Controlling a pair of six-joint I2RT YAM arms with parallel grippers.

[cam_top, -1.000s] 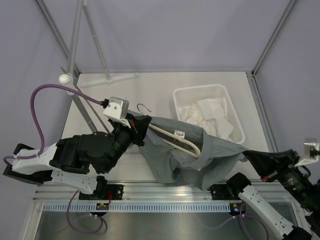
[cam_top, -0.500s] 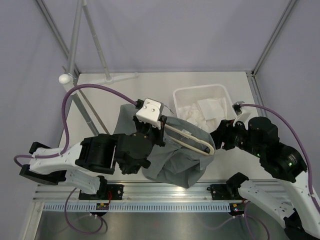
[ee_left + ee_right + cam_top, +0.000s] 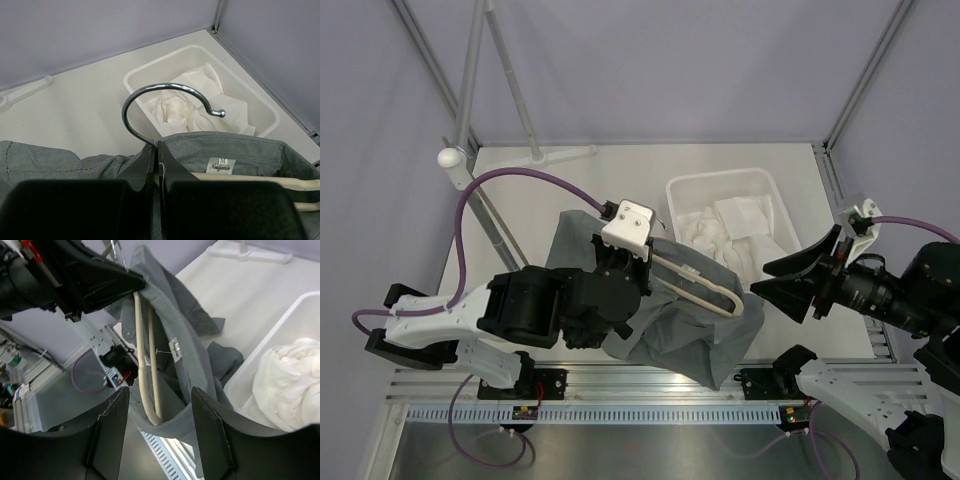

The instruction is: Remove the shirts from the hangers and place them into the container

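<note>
Bright, even diffuse light; soft shadows; wrist-view foregrounds blurred.

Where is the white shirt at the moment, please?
In the top view, the white shirt lies bunched inside the white basket at the far right of the table, beyond the grey-green shirt.

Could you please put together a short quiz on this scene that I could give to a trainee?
1. True or false: the grey-green shirt is off the hanger.
2. What lies in the container? A) the white shirt B) a hanger C) nothing
3. Which gripper stands open, holding nothing?
Key: 1 false, the hanger sits inside the shirt's collar, held by the shut left gripper. 2 A. 3 the right gripper.
</note>
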